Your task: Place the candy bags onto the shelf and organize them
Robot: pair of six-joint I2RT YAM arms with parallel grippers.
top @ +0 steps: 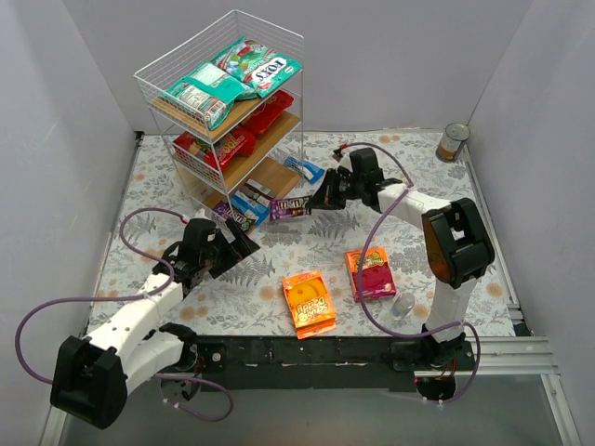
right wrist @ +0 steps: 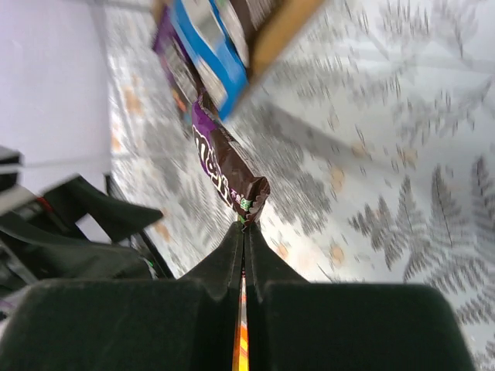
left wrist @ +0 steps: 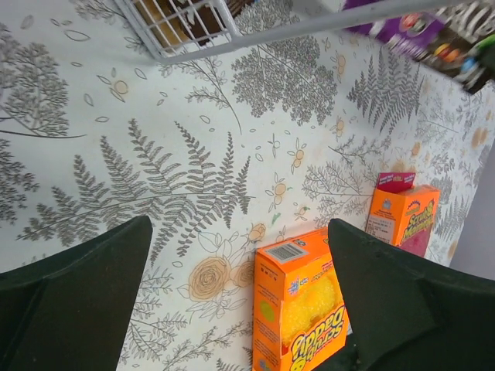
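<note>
While your right gripper is pinched tight on one end of the purple pack, the pack's free end reaches toward the front corner of the bottom tier of the shelf. There it comes close to the blue pack that pokes over the board's edge. Your left gripper has its fingers spread wide with nothing between them, and it hovers over the fern-print table near the orange bag. The pink-orange bag lies just right of that one. Teal-green bags cover the top tier, and red bags lie on the middle one.
</note>
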